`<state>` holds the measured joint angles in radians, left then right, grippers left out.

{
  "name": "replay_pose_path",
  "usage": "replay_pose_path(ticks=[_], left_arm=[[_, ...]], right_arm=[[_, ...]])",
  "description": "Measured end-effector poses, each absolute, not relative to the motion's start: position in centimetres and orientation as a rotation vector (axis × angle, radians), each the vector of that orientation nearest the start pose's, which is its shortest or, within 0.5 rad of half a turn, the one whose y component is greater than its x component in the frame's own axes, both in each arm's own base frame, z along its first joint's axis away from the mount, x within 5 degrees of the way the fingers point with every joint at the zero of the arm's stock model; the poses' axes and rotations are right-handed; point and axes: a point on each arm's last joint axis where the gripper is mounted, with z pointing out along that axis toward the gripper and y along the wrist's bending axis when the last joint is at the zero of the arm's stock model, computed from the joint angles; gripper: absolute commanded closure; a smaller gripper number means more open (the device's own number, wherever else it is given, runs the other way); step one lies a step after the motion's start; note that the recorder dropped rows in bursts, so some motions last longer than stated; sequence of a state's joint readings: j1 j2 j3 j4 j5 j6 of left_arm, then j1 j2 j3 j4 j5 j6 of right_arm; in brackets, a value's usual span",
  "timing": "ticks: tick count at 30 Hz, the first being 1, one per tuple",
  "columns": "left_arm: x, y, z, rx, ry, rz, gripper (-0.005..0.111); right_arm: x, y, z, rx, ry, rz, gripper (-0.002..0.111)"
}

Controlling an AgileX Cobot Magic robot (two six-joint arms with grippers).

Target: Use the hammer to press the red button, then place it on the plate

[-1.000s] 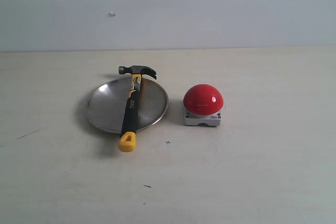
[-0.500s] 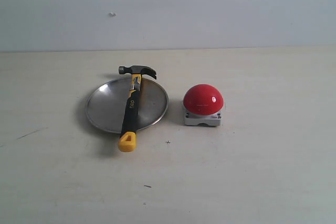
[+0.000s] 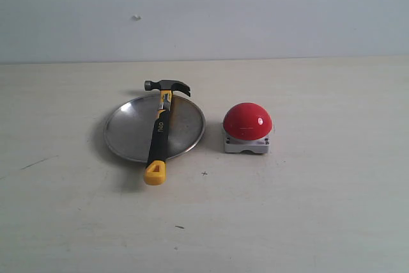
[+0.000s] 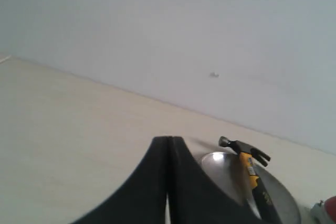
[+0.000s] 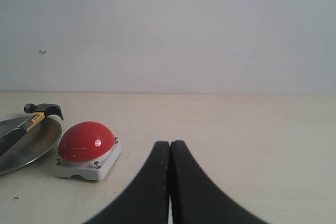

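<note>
A silver plate point(image 3: 128, 129) sits on a pale table point(image 3: 307, 209) before a plain wall point(image 3: 255, 11). The hammer point(image 3: 160, 129) lies across the plate right of its middle. Its dark head overhangs the plate's far rim and its yellow end juts past the near rim. The red button point(image 3: 247, 121) stands just right of the plate, not touching it.

Neither arm shows in the exterior view. In the left wrist view, the left gripper point(image 4: 168, 139) has its black fingers pressed together, holding nothing. They hide part of the plate point(image 4: 226, 163), and the frame edge cuts off the rest. The hammer point(image 4: 251, 169) lies beyond the fingertips and to one side, well apart from them. Only a sliver of the button point(image 4: 331, 205) shows at the frame edge.

In the right wrist view, the right gripper point(image 5: 170, 142) is likewise clamped on nothing. The button point(image 5: 86, 141) stands well beyond its fingertips, off to one side. Past the button, the plate point(image 5: 37, 140) and the hammer point(image 5: 31, 118) are cut off by the frame, with most of the handle unseen.
</note>
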<state>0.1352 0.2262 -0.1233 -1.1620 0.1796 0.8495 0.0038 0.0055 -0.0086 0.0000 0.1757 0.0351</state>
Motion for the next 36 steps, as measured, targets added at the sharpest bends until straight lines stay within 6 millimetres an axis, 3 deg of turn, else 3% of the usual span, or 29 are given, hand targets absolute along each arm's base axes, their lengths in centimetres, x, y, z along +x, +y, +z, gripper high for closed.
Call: replay_pose_path(ticks=[4, 7, 10, 36], left_arm=[[7.4, 0.2, 22.6, -0.266, 1.729, -0.149, 0.107], [7.5, 1.0, 21.4, -0.28, 1.689, -0.046, 0.107], [7.5, 1.0, 20.8, -0.29, 1.591, -0.078, 0.107], [7.5, 0.9, 20.7, -0.259, 1.591, -0.058, 0.107]], right_arm=[[5.6, 0.0, 20.0, 0.026, 1.656, 0.03, 0.108], [5.6, 0.0, 20.0, 0.026, 1.656, 0.03, 0.108], [5.6, 0.0, 20.0, 0.026, 1.656, 0.03, 0.108], [5.6, 0.0, 20.0, 0.026, 1.656, 0.03, 0.108]])
